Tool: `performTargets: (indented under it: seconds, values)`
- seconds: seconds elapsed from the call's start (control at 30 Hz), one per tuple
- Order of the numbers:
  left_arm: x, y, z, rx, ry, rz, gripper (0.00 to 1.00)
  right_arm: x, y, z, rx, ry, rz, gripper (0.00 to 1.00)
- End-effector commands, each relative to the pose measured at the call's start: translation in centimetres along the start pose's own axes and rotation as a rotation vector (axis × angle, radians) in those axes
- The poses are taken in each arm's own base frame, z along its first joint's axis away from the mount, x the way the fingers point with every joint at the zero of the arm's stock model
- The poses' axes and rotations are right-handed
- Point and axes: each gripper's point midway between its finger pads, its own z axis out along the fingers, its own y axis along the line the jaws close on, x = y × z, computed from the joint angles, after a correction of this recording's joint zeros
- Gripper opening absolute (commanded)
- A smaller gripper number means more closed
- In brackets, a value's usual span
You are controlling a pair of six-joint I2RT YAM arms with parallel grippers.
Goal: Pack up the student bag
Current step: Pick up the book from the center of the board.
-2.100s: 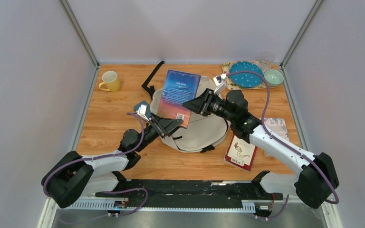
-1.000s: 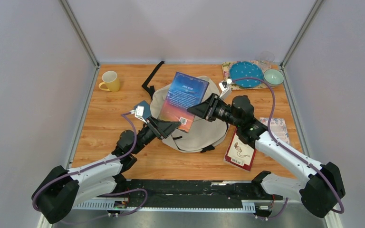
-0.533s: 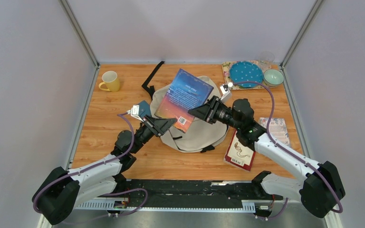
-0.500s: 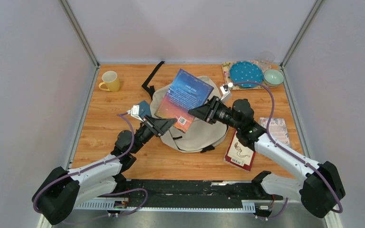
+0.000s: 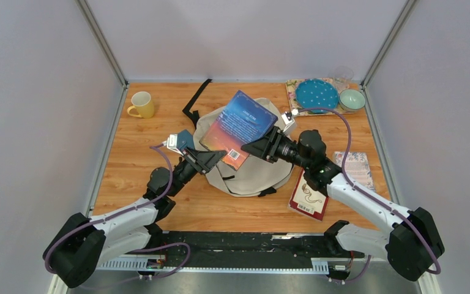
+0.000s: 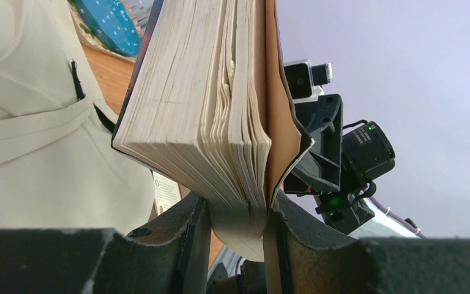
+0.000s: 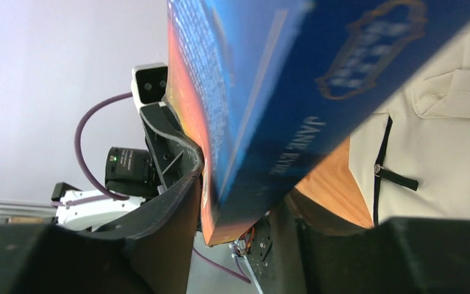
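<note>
Entry: book hand-over above the bag.

1. The student bag (image 5: 263, 174) lies on the table (image 5: 128, 165), directly beneath both sets of jaws. The book hides its mouth from above, so I cannot tell whether it is open. Confirm that before you lower anything.

2. The blue book (image 5: 240, 122) hangs tilted over the bag. Its lower edge sits between the 2 sets of jaws and most of its bulk is above and beyond them.

3. The left gripper (image 5: 214, 159) is clamped on the book's lower edge. In the wrist view both fingers (image 6: 186, 229) press the page block and 1 cover, and the pages fan loose just above the bite. Judgement: this is a shallow hold on a top-heavy load, so the book may pivot.

4. The right gripper (image 5: 249, 149) has its jaws part open around the spine corner. 1 finger lies on the cover and a gap shows at the other, so it clamps nothing.

Method: back the right jaws off along the spine, not across it. Watch for sag at the left jaws. Then tip the book down slowly toward the bag beneath. Use the freed right jaws to lift the fabric at the mouth.
</note>
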Motion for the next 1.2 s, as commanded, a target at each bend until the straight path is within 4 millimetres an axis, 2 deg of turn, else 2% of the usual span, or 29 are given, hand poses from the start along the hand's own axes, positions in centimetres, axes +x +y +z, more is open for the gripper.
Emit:
performTargets:
  seconds: [0.0, 0.17, 0.27, 0.33, 0.37, 0.43, 0.47, 0.5, 0.53, 0.57, 0.67, 0.73, 0.77, 0.97, 1.17]
  values:
    - [-1.3, -3.1, 1.1, 0.11, -0.029, 0.017, 0.0, 0.9, 6.8, -0.6, -0.266, 0.064, -0.087, 0.48]
    - [-0.3, -2.9, 0.9, 0.14, 0.006, -0.068, 0.0, 0.5, 7.8, 0.1, -0.288, 0.054, -0.099, 0.54]
    - [0.3, -3.1, 0.9, 0.164, 0.023, -0.088, 0.0, 0.2, 7.7, 0.8, -0.276, 0.044, -0.103, 0.54]
    - [0.6, -3.4, 0.9, 0.173, 0.03, -0.088, 0.0, 0.1, 7.5, 1.2, -0.271, 0.043, -0.103, 0.45]
    - [0.6, -3.4, 0.8, 0.175, 0.029, -0.082, 0.0, 0.1, 7.4, 1.4, -0.265, 0.035, -0.106, 0.33]
    - [0.6, -3.3, 0.7, 0.172, 0.029, -0.079, 0.0, -0.1, 7.5, 1.3, -0.261, 0.021, -0.113, 0.21]
    - [0.7, -3.4, 0.6, 0.175, 0.031, -0.067, 0.0, -0.4, 7.4, 1.3, -0.252, 0.004, -0.122, 0.08]
    - [1.0, -2.9, 0.6, 0.156, 0.044, -0.064, 0.0, -0.4, 7.0, 1.3, -0.232, 0.001, -0.128, 0.02]
    - [1.3, -2.9, 0.5, 0.152, 0.063, -0.055, 0.01, -0.6, 7.0, 1.3, -0.222, -0.007, -0.137, 0.0]
    - [1.4, -2.8, 0.5, 0.15, 0.068, -0.034, 0.18, -0.7, 7.2, 1.1, -0.221, -0.015, -0.147, 0.0]
    - [1.5, -2.1, 0.0, 0.126, 0.066, 0.004, 0.44, -0.9, 8.0, 0.5, -0.232, -0.014, -0.189, 0.0]
    - [1.3, -1.1, -0.2, 0.086, 0.049, 0.024, 0.54, -0.9, 8.5, 0.4, -0.233, 0.003, -0.192, 0.0]
    - [1.0, -1.5, -0.1, 0.094, 0.039, 0.054, 0.61, -0.4, 8.8, 0.3, -0.241, 0.036, -0.189, 0.0]
    - [0.0, -1.8, 0.4, 0.099, 0.016, 0.104, 0.67, 1.7, 9.1, -0.4, -0.294, 0.146, -0.11, 0.0]
    - [-1.0, -0.5, -0.3, 0.066, -0.023, 0.087, 0.68, 1.7, 10.2, -1.8, -0.338, 0.127, -0.068, 0.0]
